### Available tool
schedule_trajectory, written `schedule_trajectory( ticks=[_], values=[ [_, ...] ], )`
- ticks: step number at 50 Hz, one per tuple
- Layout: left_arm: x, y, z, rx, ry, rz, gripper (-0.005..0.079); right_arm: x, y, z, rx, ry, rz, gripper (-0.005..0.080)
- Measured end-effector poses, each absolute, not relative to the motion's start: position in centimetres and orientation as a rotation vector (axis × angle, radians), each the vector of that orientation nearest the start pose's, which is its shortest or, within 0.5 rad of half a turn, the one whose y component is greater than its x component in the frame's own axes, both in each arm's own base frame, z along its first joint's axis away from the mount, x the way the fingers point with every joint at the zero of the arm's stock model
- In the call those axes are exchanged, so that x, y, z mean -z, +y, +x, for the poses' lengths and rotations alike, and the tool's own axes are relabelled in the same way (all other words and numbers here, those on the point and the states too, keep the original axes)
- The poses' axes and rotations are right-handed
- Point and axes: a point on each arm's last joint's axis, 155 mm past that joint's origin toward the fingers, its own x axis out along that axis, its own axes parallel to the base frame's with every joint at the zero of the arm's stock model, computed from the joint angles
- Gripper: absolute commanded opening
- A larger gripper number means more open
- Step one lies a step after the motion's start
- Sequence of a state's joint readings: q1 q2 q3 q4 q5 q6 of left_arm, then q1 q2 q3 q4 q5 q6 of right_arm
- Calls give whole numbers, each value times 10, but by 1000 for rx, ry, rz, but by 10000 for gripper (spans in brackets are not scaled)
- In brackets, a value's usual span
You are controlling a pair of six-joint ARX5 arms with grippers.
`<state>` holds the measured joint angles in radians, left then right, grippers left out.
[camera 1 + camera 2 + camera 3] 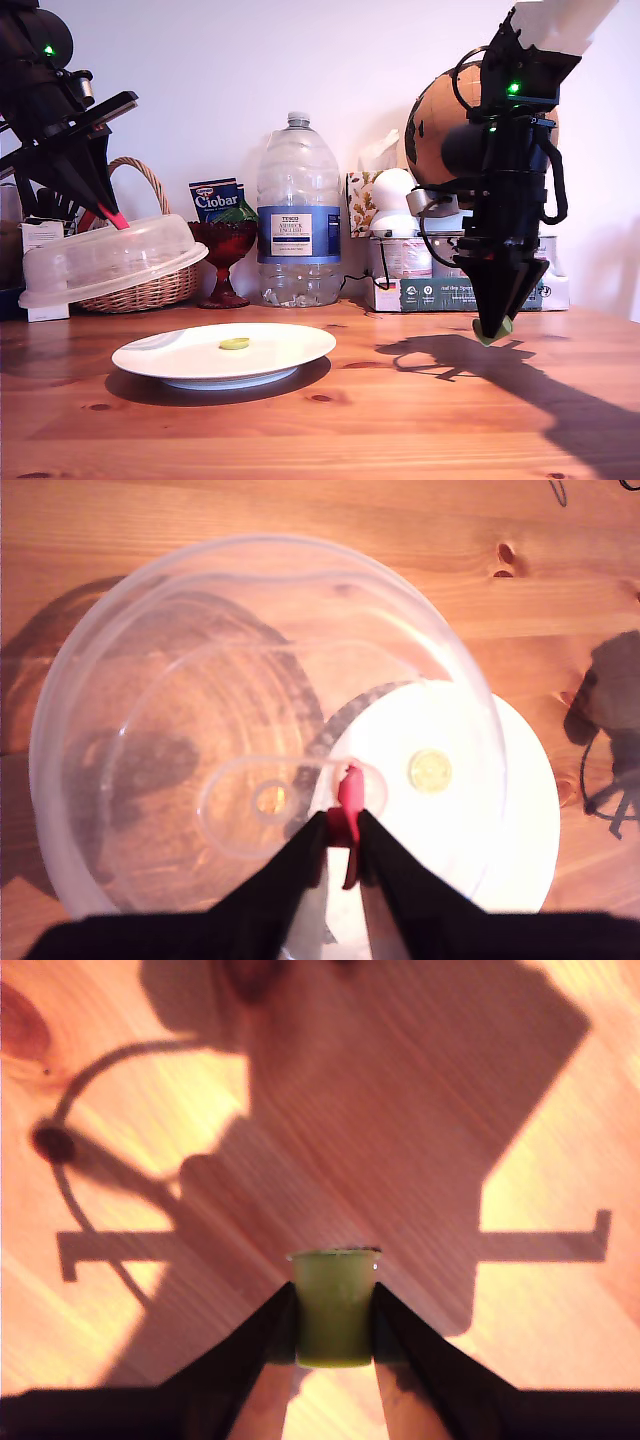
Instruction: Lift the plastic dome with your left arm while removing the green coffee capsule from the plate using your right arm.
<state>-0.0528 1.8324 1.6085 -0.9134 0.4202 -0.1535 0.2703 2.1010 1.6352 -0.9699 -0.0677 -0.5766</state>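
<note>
The wooden table fills the front of the exterior view, and on it, toward that view's left, lies the plate, white and shallow. On the plate rests only a small flat green disc. The plastic dome is in the air above and to the exterior view's left of the plate, tilted, with no contact to the plate. My first pincer is closed narrow on the red tab on top of the dome and carries it; through the cloudy plastic the first wrist view shows the plate and the disc below.

At the exterior view's right, my second pincer points down and holds the green coffee capsule between its two fingers. The capsule hangs just above the table, well apart from the plate, with the shadow of the arm under it. Behind stand a big water bottle, a wicker basket and a red glass goblet.
</note>
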Motion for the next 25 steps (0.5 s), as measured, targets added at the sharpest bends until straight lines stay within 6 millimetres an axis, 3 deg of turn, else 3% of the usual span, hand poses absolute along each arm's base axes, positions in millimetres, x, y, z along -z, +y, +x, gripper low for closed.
schedule_trajectory(
  ticks=[11,25],
  values=[
    [-149,-98,435,334,1162,-344,-22,-26,128,413,-688,1325,-614,108],
    [-149,-98,435,334,1162,-344,-22,-26,128,414,-687,1320,-613,180]
  ],
)
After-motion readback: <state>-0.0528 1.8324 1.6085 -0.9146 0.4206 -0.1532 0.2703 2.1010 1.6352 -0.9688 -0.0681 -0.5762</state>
